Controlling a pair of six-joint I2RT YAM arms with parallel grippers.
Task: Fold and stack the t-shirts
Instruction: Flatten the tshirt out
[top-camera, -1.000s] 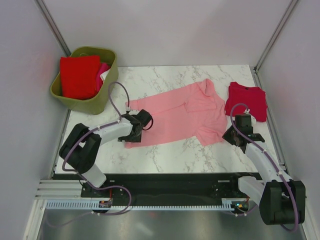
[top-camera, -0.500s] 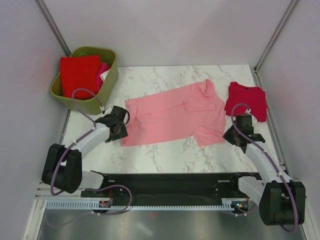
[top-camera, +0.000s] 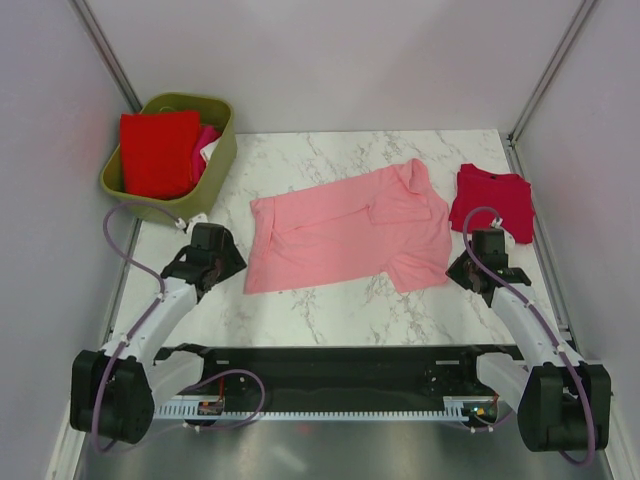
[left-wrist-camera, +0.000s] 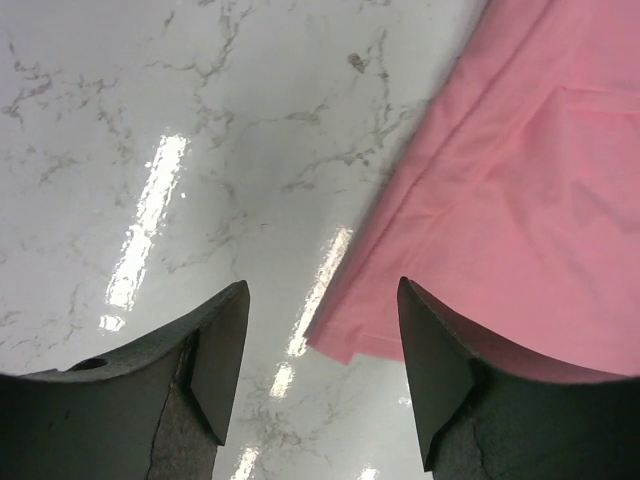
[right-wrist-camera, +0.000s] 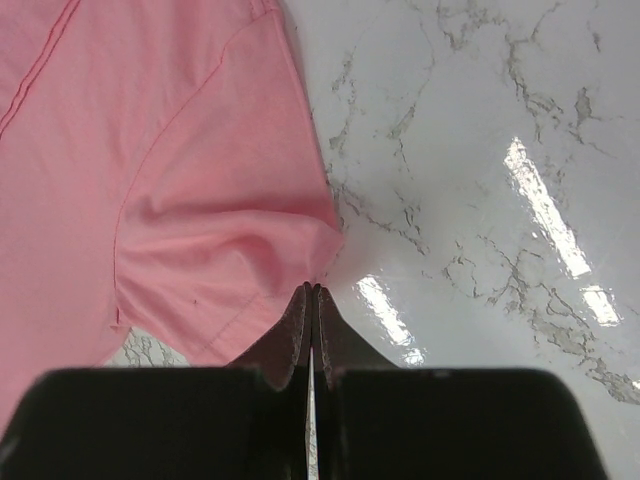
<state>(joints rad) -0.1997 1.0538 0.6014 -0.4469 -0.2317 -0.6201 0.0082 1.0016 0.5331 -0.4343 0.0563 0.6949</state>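
Observation:
A light pink t-shirt (top-camera: 350, 235) lies spread flat across the middle of the marble table (top-camera: 330, 310). My left gripper (top-camera: 226, 262) is open and empty, just left of the shirt's lower left corner (left-wrist-camera: 345, 345). My right gripper (top-camera: 457, 270) is shut with its tips (right-wrist-camera: 313, 288) pinching the puckered edge of the shirt's right sleeve (right-wrist-camera: 230, 240). A dark crimson t-shirt (top-camera: 492, 203) lies folded at the right, beyond the right gripper. A bright red t-shirt (top-camera: 158, 152) and a hot pink one (top-camera: 207, 137) sit in the basket.
The olive-green plastic basket (top-camera: 213, 185) stands at the table's back left corner, just beyond the left arm. Grey walls close in the left, right and back sides. A black rail (top-camera: 330, 365) runs along the near edge.
The left gripper has risen from the pink shirt's lower left corner and drawn back to the left, off the cloth. The hem now lies flat. The right arm has not moved.

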